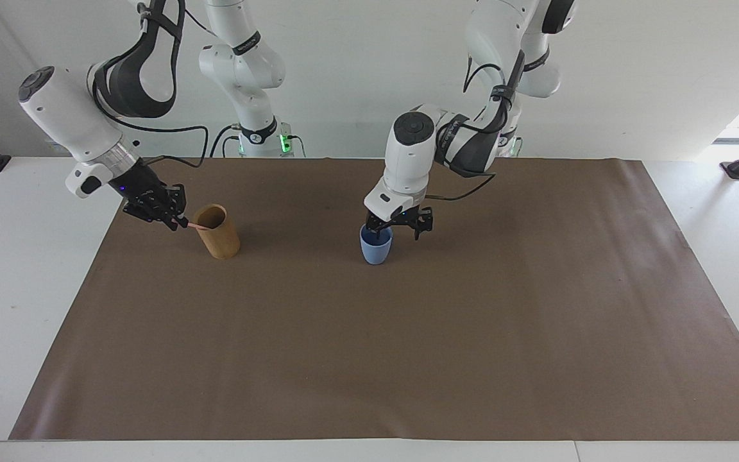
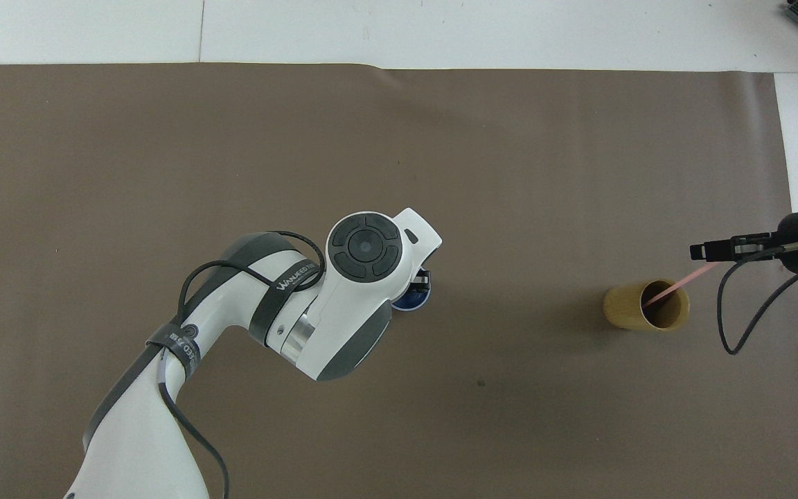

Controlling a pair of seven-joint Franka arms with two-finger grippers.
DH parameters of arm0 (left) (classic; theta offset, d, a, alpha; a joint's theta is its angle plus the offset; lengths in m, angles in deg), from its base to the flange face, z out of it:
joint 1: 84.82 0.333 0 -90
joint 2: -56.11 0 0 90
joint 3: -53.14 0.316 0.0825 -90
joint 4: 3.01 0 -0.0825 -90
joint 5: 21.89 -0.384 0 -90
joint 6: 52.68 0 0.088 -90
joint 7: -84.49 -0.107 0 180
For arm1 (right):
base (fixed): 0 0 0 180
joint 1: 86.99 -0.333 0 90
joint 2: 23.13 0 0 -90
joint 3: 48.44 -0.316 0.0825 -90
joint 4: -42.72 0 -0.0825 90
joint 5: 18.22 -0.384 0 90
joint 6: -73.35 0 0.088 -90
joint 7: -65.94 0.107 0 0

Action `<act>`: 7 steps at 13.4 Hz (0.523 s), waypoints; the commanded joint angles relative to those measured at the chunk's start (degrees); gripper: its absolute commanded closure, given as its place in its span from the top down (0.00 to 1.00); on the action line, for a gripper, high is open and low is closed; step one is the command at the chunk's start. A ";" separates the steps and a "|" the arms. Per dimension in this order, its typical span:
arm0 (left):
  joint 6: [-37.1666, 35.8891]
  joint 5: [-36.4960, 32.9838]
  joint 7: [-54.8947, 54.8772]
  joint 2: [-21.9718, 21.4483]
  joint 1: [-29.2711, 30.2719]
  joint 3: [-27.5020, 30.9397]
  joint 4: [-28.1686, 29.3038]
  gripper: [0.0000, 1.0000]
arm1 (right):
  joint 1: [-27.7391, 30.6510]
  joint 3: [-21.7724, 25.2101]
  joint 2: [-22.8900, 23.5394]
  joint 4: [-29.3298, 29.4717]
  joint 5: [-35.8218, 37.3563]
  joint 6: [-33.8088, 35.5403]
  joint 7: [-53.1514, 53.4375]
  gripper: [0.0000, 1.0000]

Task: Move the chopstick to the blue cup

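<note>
Both robot arms are white and round, like thick pipes joined together. Dark grey bands wrap the bends. Each wrist ends in a flat round cap, dark grey with a ring pattern on it. Thin black cables loop along the arms, held on by black straps with small white marks. One grey band has white letters on it. The hands at the ends are small and black. A green light glows at one base.
</note>
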 commanded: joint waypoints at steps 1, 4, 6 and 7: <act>-2.73 -1.28 -1.76 -4.05 5.37 -0.43 1.08 1.00 | 0.76 0.00 -1.44 -1.03 -2.20 1.37 0.16 0.00; -6.59 -1.19 -11.68 -6.95 12.32 -0.43 1.43 1.00 | 0.15 -0.09 -1.44 1.77 -2.38 1.37 1.99 0.00; -8.01 -1.19 -18.35 -7.84 15.75 -0.43 1.43 1.00 | -0.29 -0.62 -2.23 4.41 -1.16 2.24 4.11 0.00; -8.54 -1.19 -22.22 -8.45 17.51 -0.43 1.34 1.00 | -0.29 -0.79 -2.32 6.25 0.59 4.08 4.20 0.00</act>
